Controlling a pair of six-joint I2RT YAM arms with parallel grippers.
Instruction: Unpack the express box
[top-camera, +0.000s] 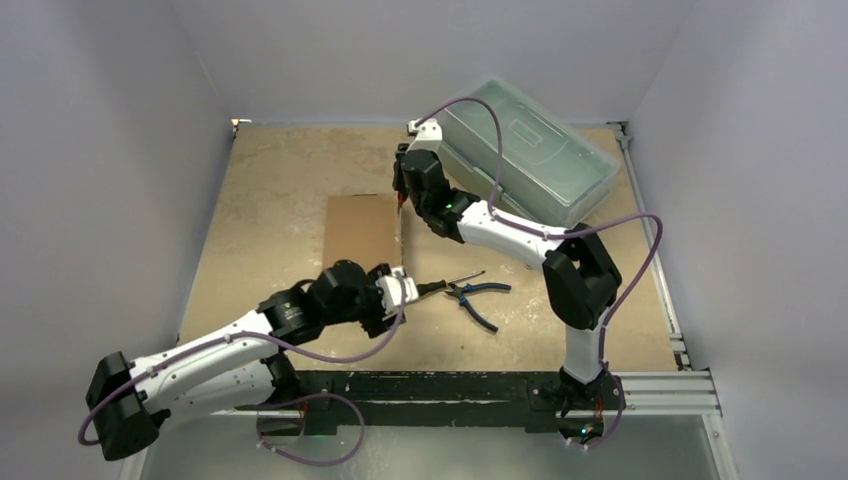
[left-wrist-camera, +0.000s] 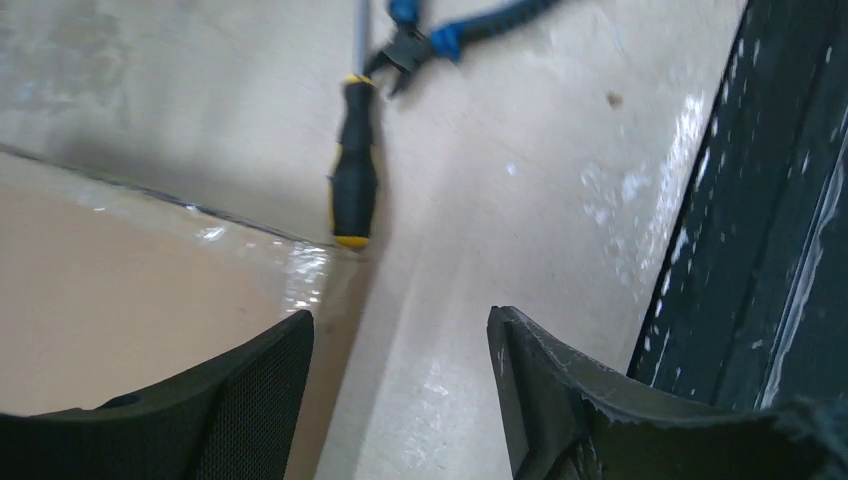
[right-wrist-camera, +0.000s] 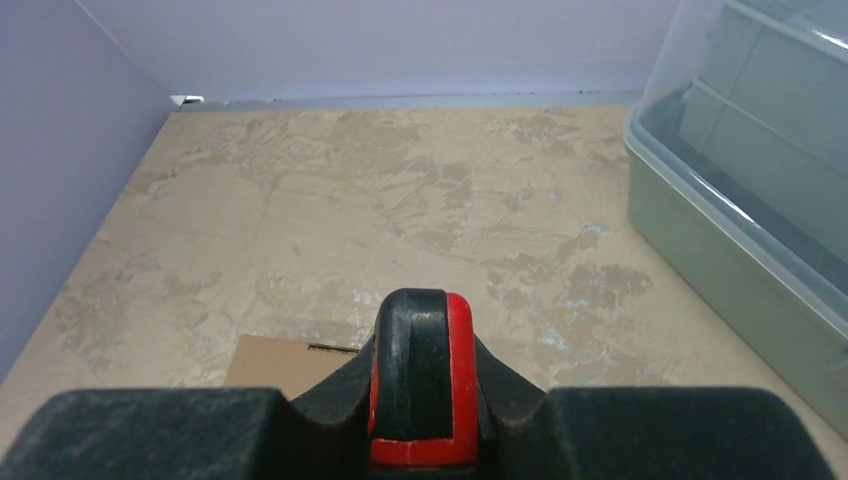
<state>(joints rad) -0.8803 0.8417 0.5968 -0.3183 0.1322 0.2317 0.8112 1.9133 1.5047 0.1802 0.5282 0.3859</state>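
Gripping red-black tool (right-wrist-camera: 425, 370), right gripper (top-camera: 402, 193) at far right corner of express box (top-camera: 365, 230). Left gripper (left-wrist-camera: 400, 335) at box's near right corner, jaws apart, empty. Box flat on table (top-camera: 270, 180), looks shut; opening, emptying left.

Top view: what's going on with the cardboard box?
Both arms are at the express box, which lies flat mid-table and looks closed. The right gripper is shut on a red-and-black tool at the box's far right corner. The left gripper is open and empty by the near right corner, facing a screwdriver that lies on the table beside blue-handled pliers. A plastic toolbox sits at the far right.
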